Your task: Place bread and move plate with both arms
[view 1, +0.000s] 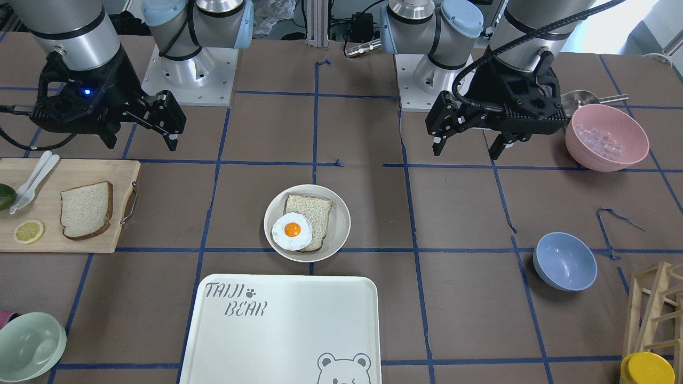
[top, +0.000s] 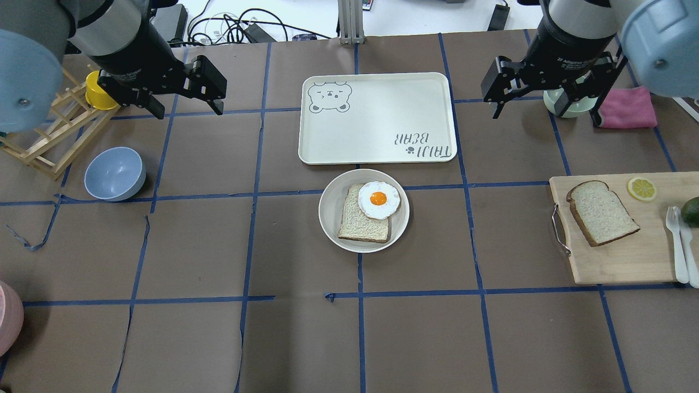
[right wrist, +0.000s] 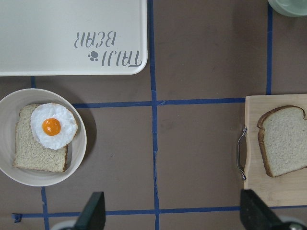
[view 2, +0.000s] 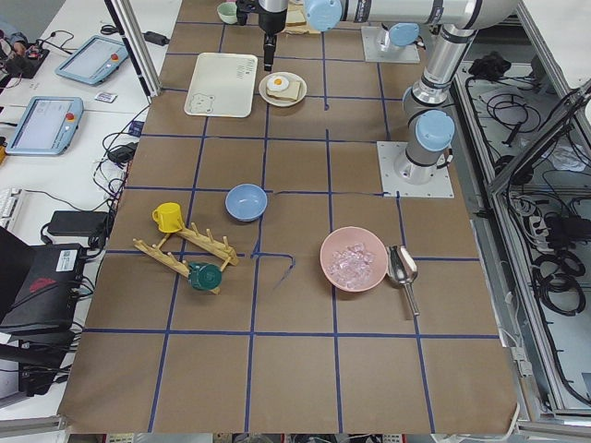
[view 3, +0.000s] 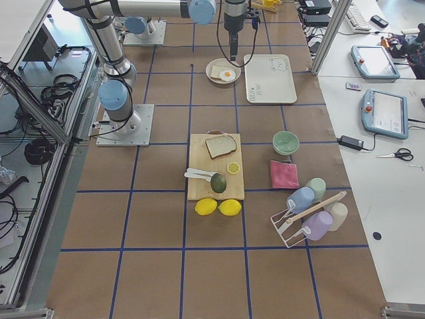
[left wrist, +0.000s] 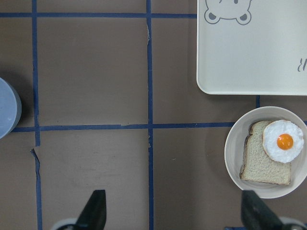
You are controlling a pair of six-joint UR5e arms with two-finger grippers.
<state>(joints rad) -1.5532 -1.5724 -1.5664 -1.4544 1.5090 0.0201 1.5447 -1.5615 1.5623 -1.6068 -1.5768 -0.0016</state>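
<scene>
Overhead exterior view, from your left edge across: a wooden rack [top: 46,139] with a yellow cup [top: 98,94] on it stands at the far left, and a blue bowl [top: 114,173] sits on the counter [top: 191,338] just in front of it. You'll see the left end effector [top: 190,113] hanging over the counter beside the rack, its jaws spread wide with nothing between them. Moving to the middle, the bear-print tray [top: 377,117] lies flat on the far side, and the plate [top: 329,210] sits just on the near side of it, close to the tray's edge but not overlapping it. On the plate you have a paler slice [top: 360,225] lying flat, with a fried egg [top: 379,200] resting on its far right corner. Further right, the right end effector [top: 545,117] hovers with its jaws also spread wide and empty, in front of a green bowl [top: 565,106] and a pink cloth [top: 628,107]. At the right edge you'll find the wooden cutting board [top: 617,259], well apart from the plate. The bread [top: 600,213], with its dark crust, lies flat on the board's left part, near the metal handle. Beside it on the board are a lemon slice [top: 641,188], white cutlery [top: 680,245] and an avocado [top: 692,210] at the frame's edge.
</scene>
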